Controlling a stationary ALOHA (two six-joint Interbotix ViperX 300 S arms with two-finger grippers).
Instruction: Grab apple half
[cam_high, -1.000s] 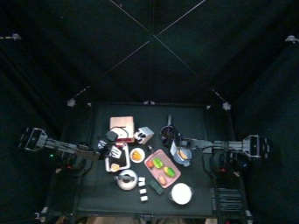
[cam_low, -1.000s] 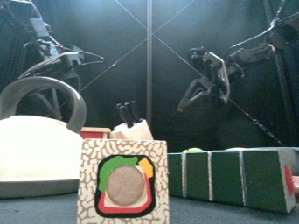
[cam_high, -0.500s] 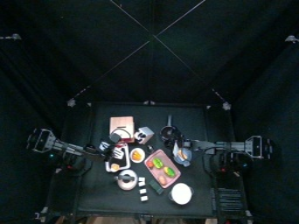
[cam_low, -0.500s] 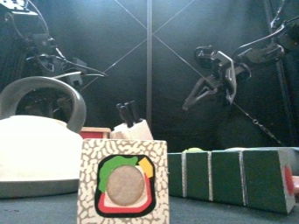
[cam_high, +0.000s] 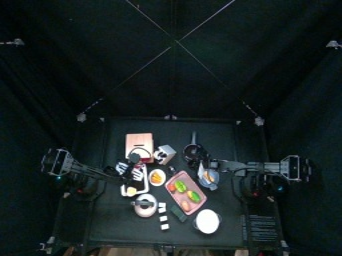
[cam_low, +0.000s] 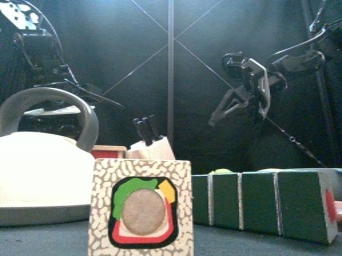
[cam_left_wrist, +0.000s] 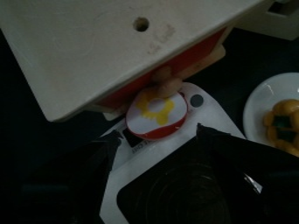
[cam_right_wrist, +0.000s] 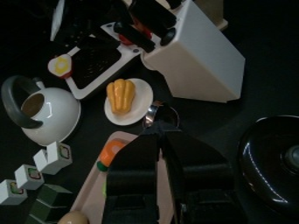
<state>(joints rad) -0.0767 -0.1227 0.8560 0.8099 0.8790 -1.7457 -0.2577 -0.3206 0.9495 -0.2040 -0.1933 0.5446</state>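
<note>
A round piece with a red rim and a yellow face (cam_left_wrist: 158, 109), possibly the apple half, lies on a white stand just under the edge of a pale board (cam_left_wrist: 128, 44). My left gripper (cam_left_wrist: 163, 142) hangs right over it with its jaws open on either side. In the top view that gripper (cam_high: 134, 171) is at the table's left middle. My right gripper (cam_right_wrist: 158, 131) is shut and empty, held high by the black pan. It also shows in the front view (cam_low: 230, 105) and the top view (cam_high: 202, 163).
A white kettle (cam_low: 40, 165) and a patterned box (cam_low: 140, 205) stand at the front, with green blocks (cam_low: 267, 200) beside them. A knife block (cam_right_wrist: 198, 48) and a plate holding an orange piece (cam_right_wrist: 124, 94) lie left of the right arm, and a black pan (cam_right_wrist: 274, 157) is by its gripper.
The left arm has reached further in over the table and lowered toward the white stand. The right gripper shifted slightly, then stayed still.
</note>
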